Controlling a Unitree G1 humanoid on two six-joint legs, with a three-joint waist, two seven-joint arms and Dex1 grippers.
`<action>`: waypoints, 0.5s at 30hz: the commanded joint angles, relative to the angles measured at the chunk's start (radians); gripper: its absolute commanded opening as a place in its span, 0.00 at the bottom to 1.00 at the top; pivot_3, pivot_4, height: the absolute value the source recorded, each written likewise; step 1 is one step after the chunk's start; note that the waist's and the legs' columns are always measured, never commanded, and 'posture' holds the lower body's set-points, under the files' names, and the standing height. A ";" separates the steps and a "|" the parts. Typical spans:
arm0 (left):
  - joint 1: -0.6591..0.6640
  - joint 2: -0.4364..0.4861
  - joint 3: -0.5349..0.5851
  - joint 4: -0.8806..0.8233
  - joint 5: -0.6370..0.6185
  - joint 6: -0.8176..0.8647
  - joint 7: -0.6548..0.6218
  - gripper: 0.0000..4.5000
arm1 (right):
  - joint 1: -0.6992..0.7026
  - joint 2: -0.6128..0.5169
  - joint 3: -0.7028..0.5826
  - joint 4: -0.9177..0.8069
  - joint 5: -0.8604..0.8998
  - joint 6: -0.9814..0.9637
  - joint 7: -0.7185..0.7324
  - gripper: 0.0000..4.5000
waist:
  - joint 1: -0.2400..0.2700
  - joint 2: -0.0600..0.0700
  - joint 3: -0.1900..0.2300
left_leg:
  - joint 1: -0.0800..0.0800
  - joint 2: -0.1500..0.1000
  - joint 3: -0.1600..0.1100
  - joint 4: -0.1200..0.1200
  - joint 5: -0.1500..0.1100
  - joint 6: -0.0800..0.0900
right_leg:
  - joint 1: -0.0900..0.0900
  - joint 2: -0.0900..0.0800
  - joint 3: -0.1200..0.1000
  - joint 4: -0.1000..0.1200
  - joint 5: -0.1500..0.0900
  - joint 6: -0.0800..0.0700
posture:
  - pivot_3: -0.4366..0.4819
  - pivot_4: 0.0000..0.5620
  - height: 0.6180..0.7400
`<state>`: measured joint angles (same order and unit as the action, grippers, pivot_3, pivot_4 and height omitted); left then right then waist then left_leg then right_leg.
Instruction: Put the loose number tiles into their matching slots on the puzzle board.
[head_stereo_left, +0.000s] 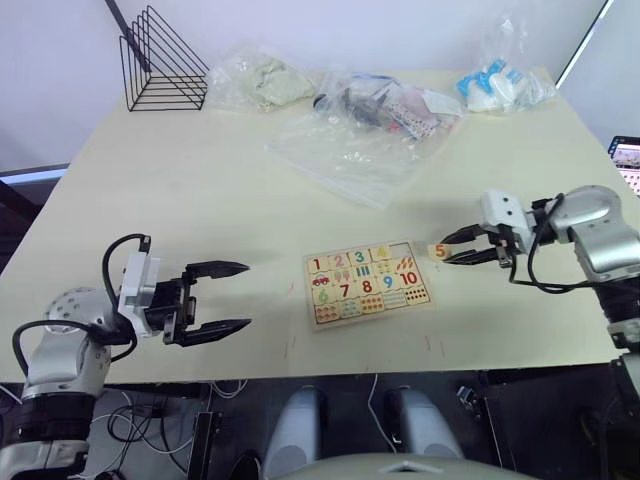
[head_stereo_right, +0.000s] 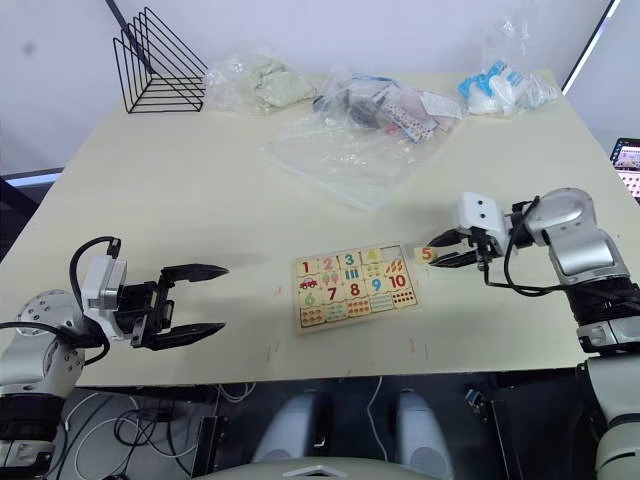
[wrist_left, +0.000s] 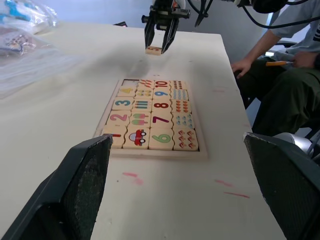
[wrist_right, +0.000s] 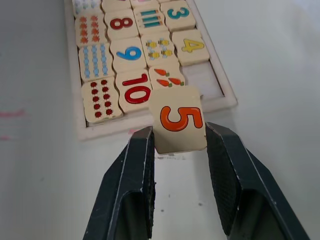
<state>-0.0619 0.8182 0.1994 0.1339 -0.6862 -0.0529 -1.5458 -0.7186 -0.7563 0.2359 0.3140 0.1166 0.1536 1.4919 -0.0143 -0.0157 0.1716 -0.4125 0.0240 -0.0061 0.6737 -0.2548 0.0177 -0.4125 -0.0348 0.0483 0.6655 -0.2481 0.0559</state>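
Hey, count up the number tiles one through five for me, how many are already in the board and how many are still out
Tiles seated in the puzzle board: 4 (the 1, 2, 3, 4)
Tiles still out: 1 (the 5 tile, between the right pincer fingers)
Total: 5

A black wire rack (head_stereo_left: 162, 62) stands at the table's (head_stereo_left: 180, 210) far left corner; clear plastic bags (head_stereo_left: 365, 125) lie right of the rack.

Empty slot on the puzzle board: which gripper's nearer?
Right. The right gripper holds the 5 tile just beside the board's edge where the empty slot sits. The left gripper hangs open off the puzzle board's opposite side, clearly farther.
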 joint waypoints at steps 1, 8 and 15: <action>0.016 -0.012 0.045 -0.053 0.003 0.012 0.046 1.00 | -0.055 0.012 0.019 -0.054 -0.026 0.071 -0.029 0.22 | 0.000 0.000 0.000 | 0.000 0.000 0.000 0.000 0.000 0.000 | 0.000 0.000 0.000 0.000 0.000 0.000 | 0.48 0.27 1.00; 0.063 -0.055 0.072 -0.115 0.008 0.022 0.120 1.00 | -0.145 0.053 0.098 -0.038 -0.108 0.143 -0.062 0.22 | -0.001 0.000 0.000 | -0.001 0.000 -0.001 0.000 0.000 0.000 | 0.000 0.000 -0.001 0.000 0.000 0.000 | 0.48 0.27 1.00; 0.084 -0.084 0.089 -0.155 0.004 0.039 0.174 1.00 | -0.228 0.090 0.188 -0.016 -0.207 0.201 -0.076 0.22 | -0.001 0.000 0.000 | -0.001 0.000 -0.001 0.000 0.000 0.000 | -0.001 0.000 -0.001 0.000 0.000 0.000 | 0.48 0.27 1.00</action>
<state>0.0135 0.7404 0.2504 0.0104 -0.6704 -0.0200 -1.3935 -0.9093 -0.6706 0.4139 0.2973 -0.0613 0.3351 1.4196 -0.0155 -0.0156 0.1717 -0.4133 0.0240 -0.0075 0.6738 -0.2548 0.0176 -0.4130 -0.0349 0.0470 0.6654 -0.2480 0.0558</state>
